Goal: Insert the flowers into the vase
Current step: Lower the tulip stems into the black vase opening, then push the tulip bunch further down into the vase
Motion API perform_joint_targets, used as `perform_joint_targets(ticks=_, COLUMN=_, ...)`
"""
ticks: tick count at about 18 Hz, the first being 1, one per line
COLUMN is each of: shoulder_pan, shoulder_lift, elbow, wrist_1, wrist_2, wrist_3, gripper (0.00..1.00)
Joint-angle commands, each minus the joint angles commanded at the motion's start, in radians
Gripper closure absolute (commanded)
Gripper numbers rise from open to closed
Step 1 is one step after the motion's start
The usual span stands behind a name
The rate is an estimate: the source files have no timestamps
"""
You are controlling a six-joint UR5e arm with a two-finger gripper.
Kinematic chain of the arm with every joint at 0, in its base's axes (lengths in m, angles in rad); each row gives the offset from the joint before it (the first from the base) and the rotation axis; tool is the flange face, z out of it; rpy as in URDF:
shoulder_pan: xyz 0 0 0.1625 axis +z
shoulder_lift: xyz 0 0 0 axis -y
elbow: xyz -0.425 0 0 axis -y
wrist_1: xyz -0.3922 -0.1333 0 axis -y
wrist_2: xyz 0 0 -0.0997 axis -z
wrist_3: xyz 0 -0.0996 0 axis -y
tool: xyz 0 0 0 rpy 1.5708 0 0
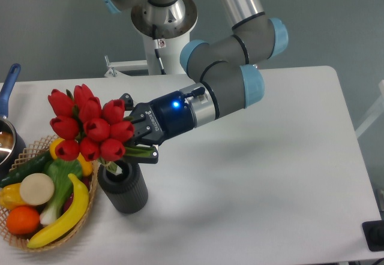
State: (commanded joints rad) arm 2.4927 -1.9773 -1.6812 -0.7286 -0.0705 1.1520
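The flowers (89,127), a tight bunch of glossy red tulip buds, hang tilted to the left above the vase (123,187). Their green stems run down to the right, and the stem tips reach into the vase's round mouth. My gripper (137,136) comes in from the right, nearly horizontal, and is shut on the stems just below the buds. The vase is a short dark grey ribbed cylinder standing upright on the white table, directly under the gripper's fingers.
A wicker basket (84,214) with toy fruit and vegetables stands right beside the vase on its left. A pot with a blue handle (7,94) sits at the left edge. The arm's base (162,19) rises at the back.
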Motion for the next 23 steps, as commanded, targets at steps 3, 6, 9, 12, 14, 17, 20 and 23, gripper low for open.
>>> perform_joint_targets(ticks=3, shoulder_pan=0.006, shoulder_lift=-0.003, elbow=-0.023, wrist_1=0.000, wrist_2=0.002, wrist_3=0.032, gripper=0.66)
perform_joint_targets(ticks=6, shoulder_pan=0.014, shoulder_lift=-0.005, elbow=-0.043, wrist_1=0.000, wrist_2=0.002, wrist_3=0.052, gripper=0.66)
perform_joint_targets(ticks=9, shoulder_pan=0.015, shoulder_lift=-0.003, elbow=-0.063, wrist_1=0.000, wrist_2=0.002, wrist_3=0.058, gripper=0.66)
perform_joint_targets(ticks=12, shoulder_pan=0.015, shoulder_lift=-0.008, elbow=-0.071, wrist_1=0.000, wrist_2=0.005, wrist_3=0.061, gripper=0.66)
perform_joint_targets(ticks=14, shoulder_pan=0.015, shoulder_lift=-0.009, elbow=-0.077, wrist_1=0.000, wrist_2=0.005, wrist_3=0.063, gripper=0.66)
perform_joint_targets(ticks=17, shoulder_pan=0.014, shoulder_lift=-0.012, elbow=-0.098, wrist_1=0.000, wrist_2=0.005, wrist_3=0.092, gripper=0.66)
perform_joint_targets(ticks=20, shoulder_pan=0.014, shoulder_lift=-0.018, elbow=-0.123, wrist_1=0.000, wrist_2=0.006, wrist_3=0.129, gripper=0.66)
perform_joint_targets(ticks=23, shoulder_pan=0.014, shoulder_lift=-0.018, elbow=-0.135, wrist_1=-0.002, wrist_2=0.008, wrist_3=0.137, gripper=0.66)
